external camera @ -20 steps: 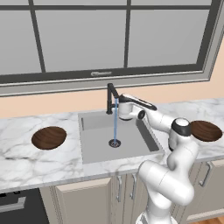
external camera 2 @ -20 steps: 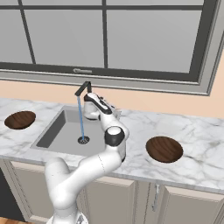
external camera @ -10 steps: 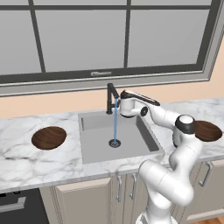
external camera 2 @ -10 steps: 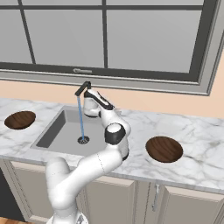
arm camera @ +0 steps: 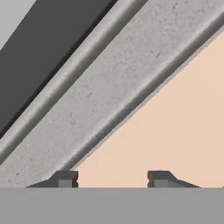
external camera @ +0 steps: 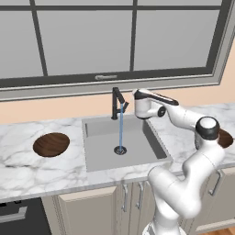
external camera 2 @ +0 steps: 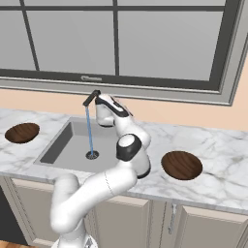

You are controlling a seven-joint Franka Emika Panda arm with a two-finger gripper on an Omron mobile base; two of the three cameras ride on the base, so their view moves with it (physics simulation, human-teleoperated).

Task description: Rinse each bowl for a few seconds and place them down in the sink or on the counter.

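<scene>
Water on: a thin blue stream runs from the faucet straight down onto the drain of the sink. Nothing sits in the basin.

Bowls: both on the counter, neither under the stream. Left bowl lies well to the left of the sink, upright and apart from the rim. Right bowl lies on the marble right of the sink; in the left base view it is mostly hidden behind the arm's elbow.

Gripper: in the hand view the two fingertips stand apart with bare peach wall between them, so the jaws are spread and hold nothing. The hand points at the window frame and wall, not down at the bowls. From the base views the hand sits high at the back of the sink, just right of the faucet; whether it touches the faucet handle I cannot tell at this size.

Progress, as judged: tap opened, which is the only preparatory step visible as done. No bowl picked up, none rinsed. Left to do: fetch one bowl, hold it under the stream, set it down, then the same for the other. Early stage.
</scene>
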